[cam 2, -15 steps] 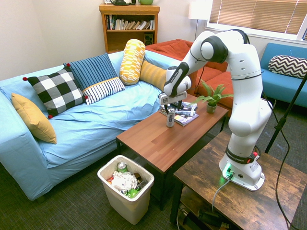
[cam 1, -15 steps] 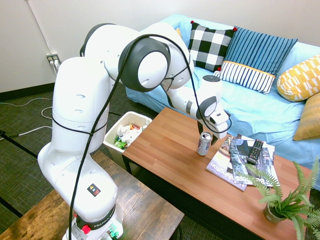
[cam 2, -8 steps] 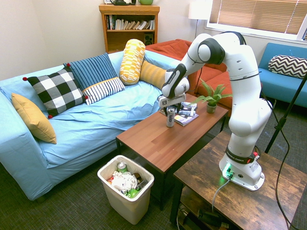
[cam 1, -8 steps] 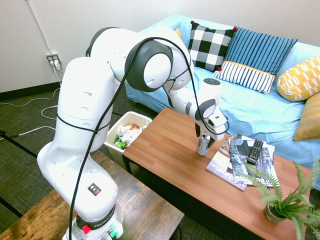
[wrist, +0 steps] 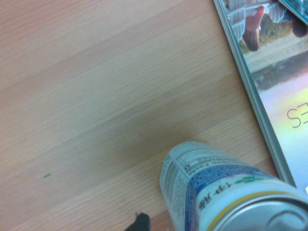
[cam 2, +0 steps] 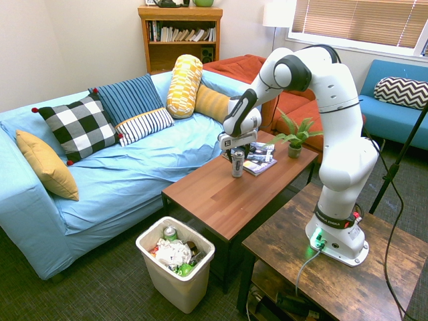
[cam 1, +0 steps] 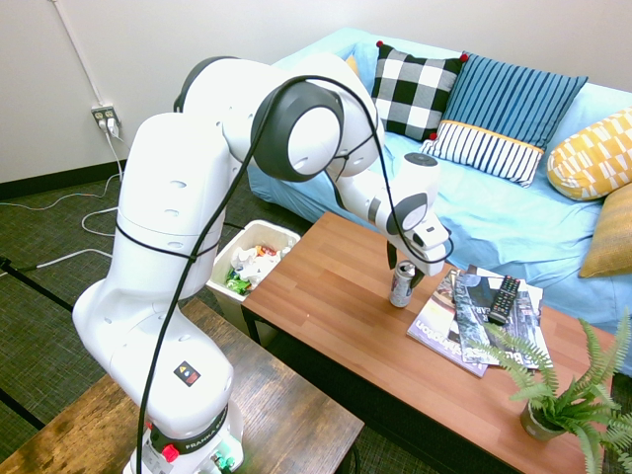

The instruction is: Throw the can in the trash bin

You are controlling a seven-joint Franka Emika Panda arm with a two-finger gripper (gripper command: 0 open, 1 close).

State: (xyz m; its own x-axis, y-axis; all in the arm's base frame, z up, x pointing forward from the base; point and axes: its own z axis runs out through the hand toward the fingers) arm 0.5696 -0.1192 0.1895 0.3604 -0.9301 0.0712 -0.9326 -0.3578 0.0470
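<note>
One can (upright), gripper around it

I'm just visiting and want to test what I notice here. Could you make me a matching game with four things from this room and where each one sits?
Things:
1. can
2. trash bin
3. remote control
4. checked pillow

Places:
A. on the blue sofa
B. lying on the magazines
C. on the floor by the end of the table
D. upright on the table under the gripper

Pairs: 1-D, 2-C, 3-B, 4-A
</note>
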